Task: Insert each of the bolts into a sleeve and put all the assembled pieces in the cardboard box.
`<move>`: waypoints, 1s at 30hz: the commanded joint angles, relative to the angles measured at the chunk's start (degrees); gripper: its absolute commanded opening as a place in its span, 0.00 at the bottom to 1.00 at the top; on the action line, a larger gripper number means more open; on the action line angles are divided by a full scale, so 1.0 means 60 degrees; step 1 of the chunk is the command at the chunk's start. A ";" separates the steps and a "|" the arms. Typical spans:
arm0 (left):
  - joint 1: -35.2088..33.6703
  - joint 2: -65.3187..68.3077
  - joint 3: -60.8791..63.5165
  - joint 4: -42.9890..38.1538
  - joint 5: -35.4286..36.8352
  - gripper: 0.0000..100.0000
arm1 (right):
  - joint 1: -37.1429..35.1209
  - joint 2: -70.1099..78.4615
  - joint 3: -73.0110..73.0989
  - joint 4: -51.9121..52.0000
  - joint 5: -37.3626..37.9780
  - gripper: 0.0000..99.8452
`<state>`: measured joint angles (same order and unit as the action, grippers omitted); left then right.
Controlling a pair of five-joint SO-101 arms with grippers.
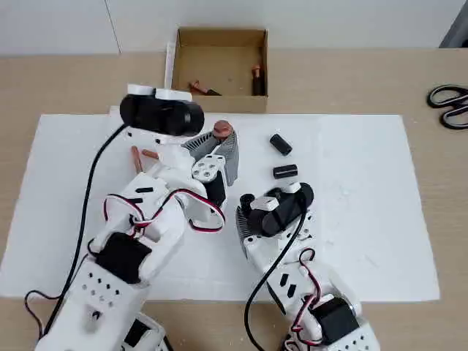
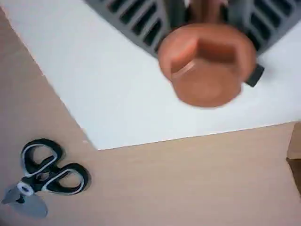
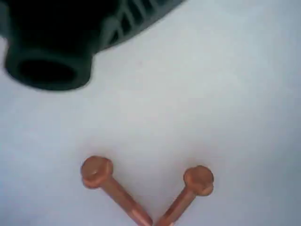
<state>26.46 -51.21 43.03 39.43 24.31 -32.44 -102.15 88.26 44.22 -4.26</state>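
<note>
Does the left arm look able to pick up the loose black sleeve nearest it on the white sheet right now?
Probably not yet: the left pincer is full, shut on a copper bolt. The path looks free, though; that sleeve lies in the open on the white sheet, beside the pincer.

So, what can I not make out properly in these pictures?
1. Left wrist view: the held bolt is blurred; its head hides its shank.
2. Right wrist view: the loose bolts have their tips cut off by the picture edge.
3. High view: the pieces in the cardboard box are too small to count; the scissors are cut off by the edge.
</note>
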 commanded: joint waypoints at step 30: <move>0.0571 -0.0190 0.1385 -0.0586 0.1348 0.01 | -0.0022 -0.0037 -0.0073 -0.0227 -0.0103 0.00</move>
<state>29.71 -51.12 51.56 35.65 32.13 -32.44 -102.15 88.26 44.22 -4.26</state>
